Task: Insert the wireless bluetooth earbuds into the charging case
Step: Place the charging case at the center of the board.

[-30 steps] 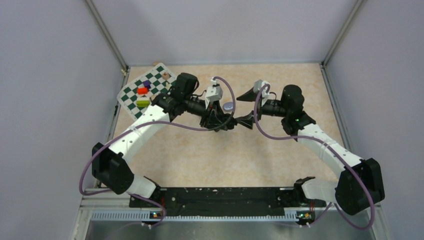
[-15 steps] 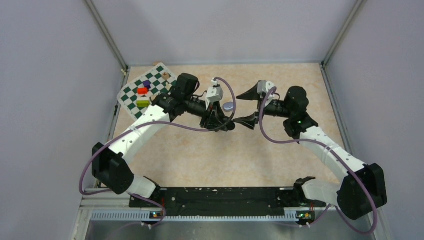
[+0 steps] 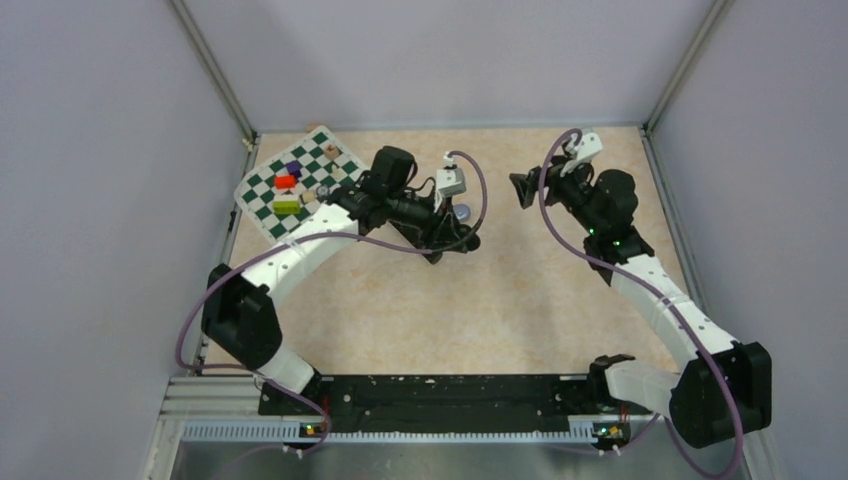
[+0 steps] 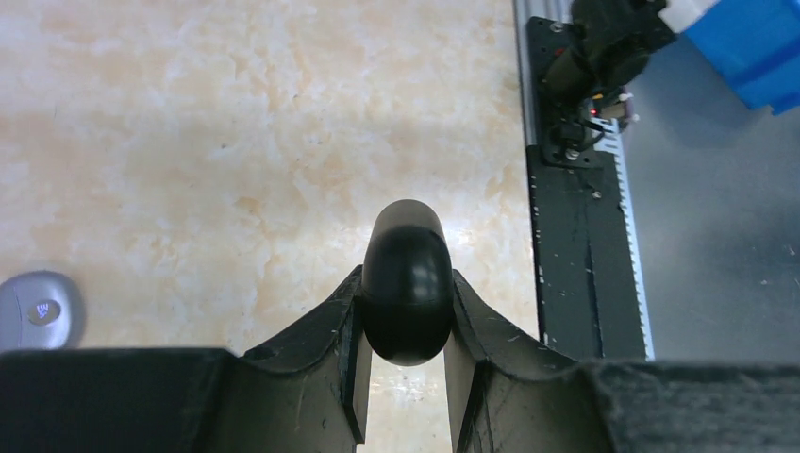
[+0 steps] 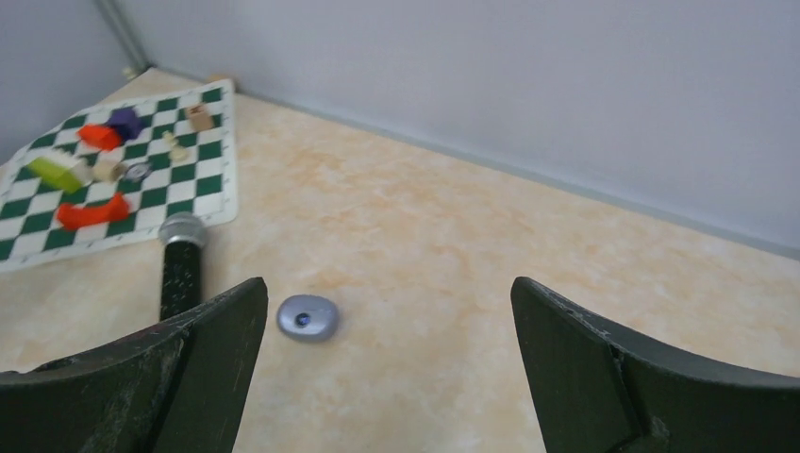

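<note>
Black case (image 4: 407, 269) in L end effector (image 4: 406, 294), purple case (image 5: 307, 317) closed

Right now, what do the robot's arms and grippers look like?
The left arm and right arm have white links and bulky black joints, trailed by looping purple cables. The left gripper and right gripper each have two matte black, wedge-shaped fingers.

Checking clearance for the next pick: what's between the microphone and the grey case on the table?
Nothing but bare table. The right wrist view shows the microphone and grey case apart, with only tabletop between.
</note>
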Controlling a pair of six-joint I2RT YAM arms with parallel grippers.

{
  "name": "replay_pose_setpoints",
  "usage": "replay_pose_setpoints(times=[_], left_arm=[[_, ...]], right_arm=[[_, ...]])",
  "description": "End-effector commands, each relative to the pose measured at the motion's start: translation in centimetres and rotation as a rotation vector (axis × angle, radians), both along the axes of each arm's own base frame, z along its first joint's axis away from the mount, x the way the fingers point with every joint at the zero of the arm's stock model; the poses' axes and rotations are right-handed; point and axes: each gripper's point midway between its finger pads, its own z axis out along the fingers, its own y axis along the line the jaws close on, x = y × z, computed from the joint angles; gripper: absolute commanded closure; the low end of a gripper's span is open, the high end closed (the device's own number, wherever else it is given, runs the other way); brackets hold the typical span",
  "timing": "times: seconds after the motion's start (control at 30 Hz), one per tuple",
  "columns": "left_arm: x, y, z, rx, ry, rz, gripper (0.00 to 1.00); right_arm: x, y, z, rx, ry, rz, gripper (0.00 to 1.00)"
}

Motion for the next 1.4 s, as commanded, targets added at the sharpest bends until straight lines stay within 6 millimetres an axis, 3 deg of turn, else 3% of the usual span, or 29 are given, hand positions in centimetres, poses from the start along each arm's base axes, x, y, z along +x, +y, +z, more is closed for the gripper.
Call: replay_pose_setpoints(times=[0.0, 0.17, 0.4, 0.53, 0.67, 0.83, 1.2, 1.37], left_arm=[[4.2, -1.7, -0.2, 0.032, -0.024, 0.121, 1.0], [8.4, -3.1, -2.9, 0.124, -0.029, 0.216, 1.0], [12.1, -8.1, -6.2, 0.153, 0.141, 0.259, 1.0], [13.6, -11.3, -9.3, 0.18, 0.266, 0.298, 1.0], [15.6, -13.3, -10.2, 0.173, 0.335, 0.373, 1.0], [17.3, -14.0, -12.0, 0.182, 0.396, 0.465, 1.0], [17.9, -14.7, -17.2, 0.235, 0.542, 0.538, 1.0], [18.3, -14.7, -18.0, 0.242, 0.57, 0.577, 0.81]], right_arm=[[1.3, -5.8, 4.8, 0.122, -0.066, -0.315, 0.01], [1.9, -10.9, 5.4, 0.172, -0.086, -0.59, 0.01], [2.2, -13.4, 5.6, 0.171, -0.099, -0.71, 0.01], [2.5, -13.8, 5.2, 0.156, -0.095, -0.736, 0.01], [2.9, -13.5, 4.5, 0.145, -0.076, -0.726, 0.01], [3.2, -13.2, 4.2, 0.142, -0.063, -0.712, 0.01], [3.1, -13.1, 4.4, 0.143, -0.064, -0.706, 0.01], [3.2, -12.9, 4.1, 0.14, -0.056, -0.695, 0.01]])
